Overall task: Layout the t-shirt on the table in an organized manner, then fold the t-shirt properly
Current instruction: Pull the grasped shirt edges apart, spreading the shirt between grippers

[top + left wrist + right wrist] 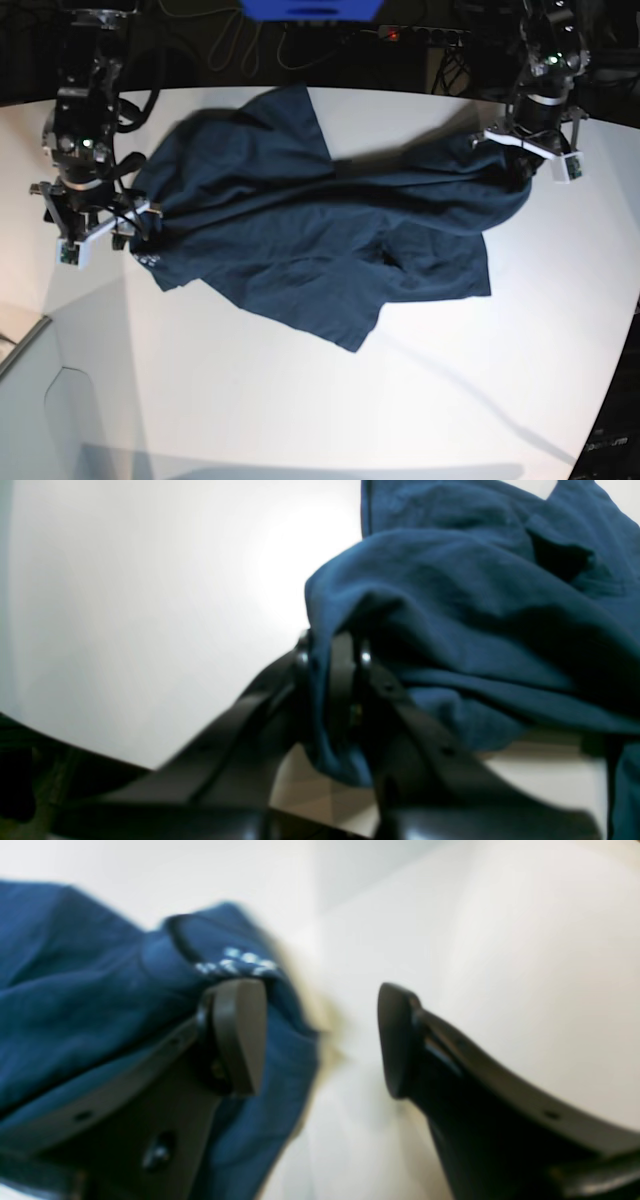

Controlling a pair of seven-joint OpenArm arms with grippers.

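Left claw (332, 667) is clenched on a fold of the t-shirt (320, 225); right claw (320, 1040) gapes, released, beside the neck label. Shirt lies rumpled mid-counter (450, 380). Judgement: regrip the collar-side edge, then draw both ends apart evenly.

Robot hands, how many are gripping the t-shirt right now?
1. The left hand is shut on a bunch of the t-shirt. The right hand is open beside the label end of the shirt, with nothing between its fingers.
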